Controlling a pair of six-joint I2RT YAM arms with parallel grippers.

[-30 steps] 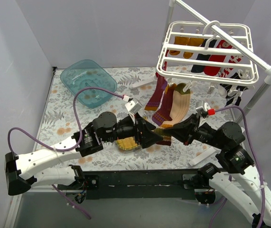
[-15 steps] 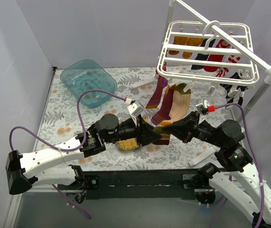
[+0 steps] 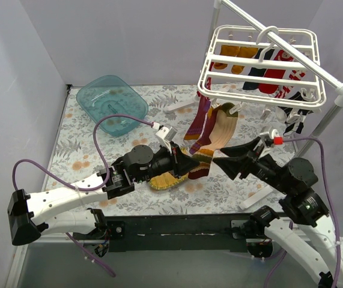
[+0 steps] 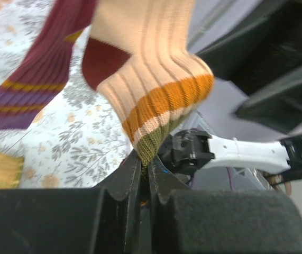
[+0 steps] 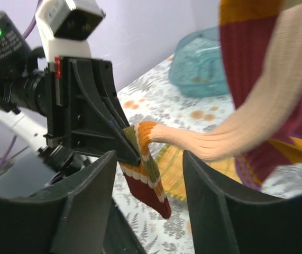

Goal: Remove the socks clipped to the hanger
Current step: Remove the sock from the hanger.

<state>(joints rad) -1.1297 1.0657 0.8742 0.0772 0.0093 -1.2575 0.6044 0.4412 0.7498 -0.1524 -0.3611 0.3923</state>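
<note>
- Tan ribbed sock (image 3: 219, 129) hangs from a clip at the front edge of the hanger (image 3: 261, 96). Its striped end is drawn down toward the table (image 3: 75, 144).
- Left gripper (image 3: 196, 167): I read the jaws as clenched on the orange-and-olive striped end of the tan ribbed sock. The left wrist view shows the fabric pinched at the fingertips.
- Left arm: extended well above the table from the near-left edge toward centre.
- Right gripper (image 3: 220, 162): fingers spread, grasping nothing, just beside the striped end and facing the left gripper.
- Right arm: folded at the near right, wrist pointing left.
- Maroon sock (image 3: 198, 117) hangs beside the tan one.
- Mustard sock (image 3: 165, 180) lies on the table below the left gripper.
</note>
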